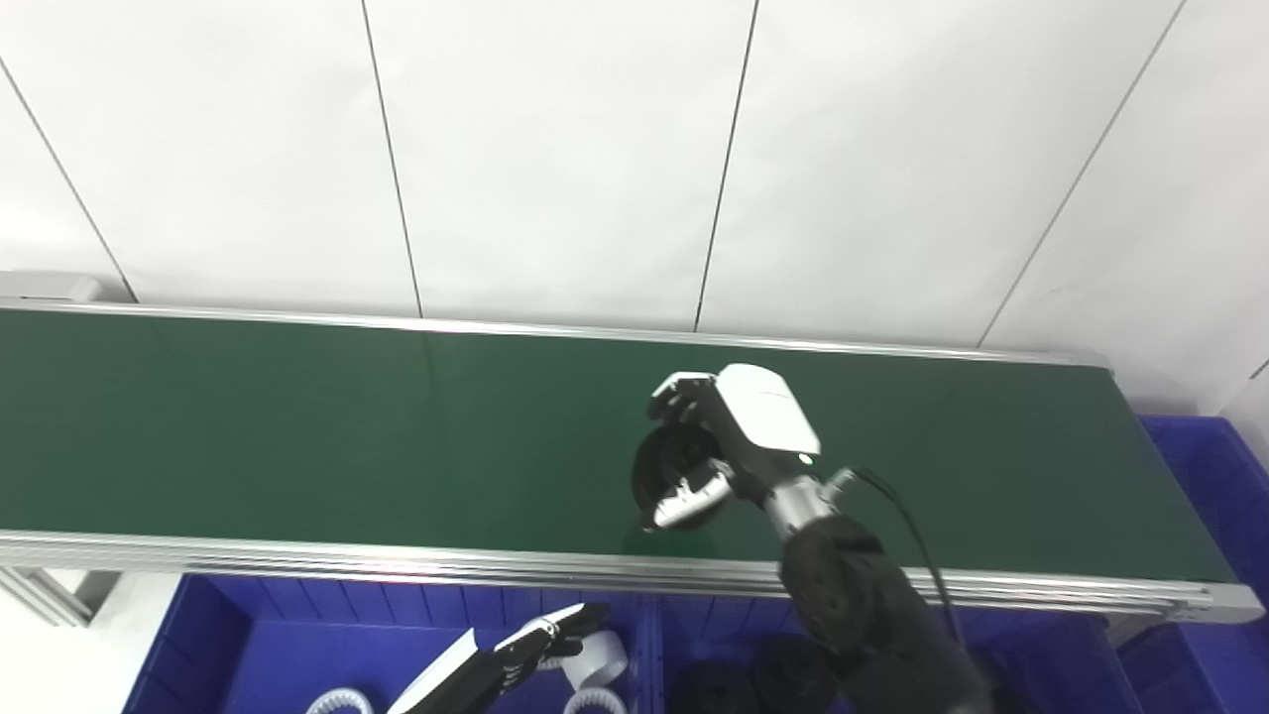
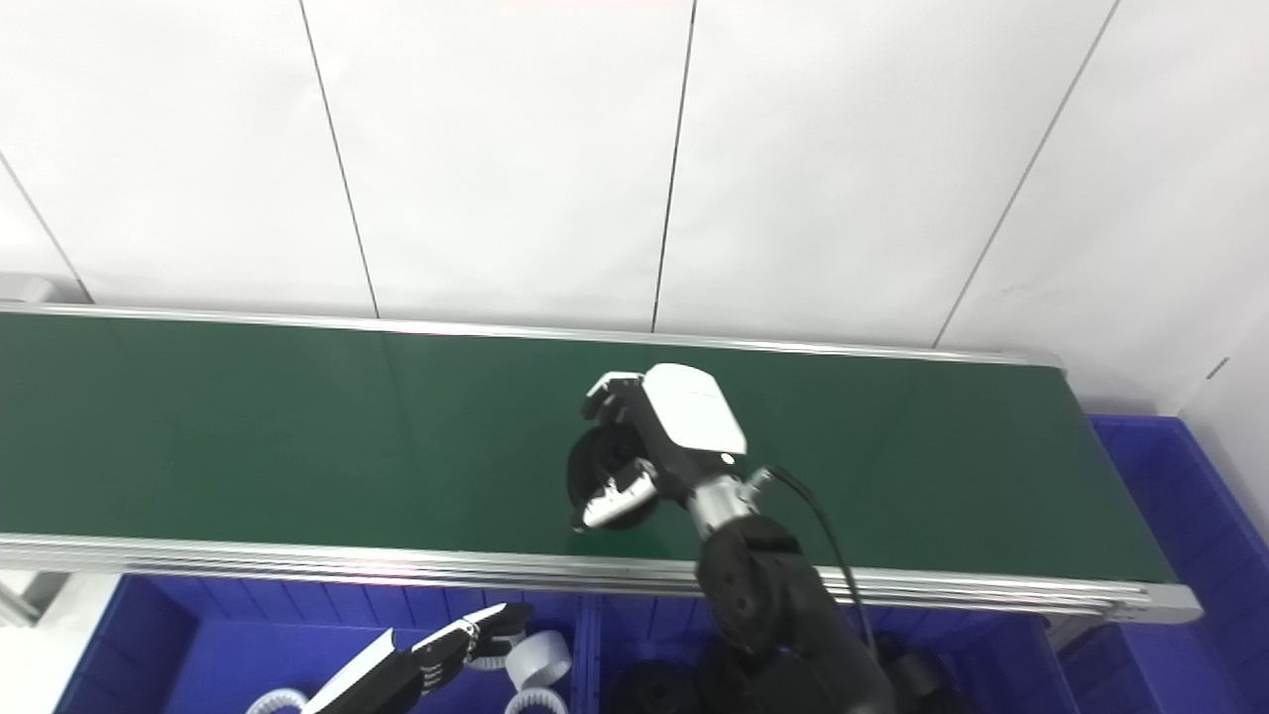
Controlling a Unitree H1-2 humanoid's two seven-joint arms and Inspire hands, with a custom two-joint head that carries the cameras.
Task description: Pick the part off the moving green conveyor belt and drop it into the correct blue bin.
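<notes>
No text, label, brand, number or sign can be read anywhere in either view.

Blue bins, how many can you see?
3. One blue bin sits bottom left with white parts, one beside it under the right arm with black parts, and one at the belt's right end. More may be out of view.
</notes>
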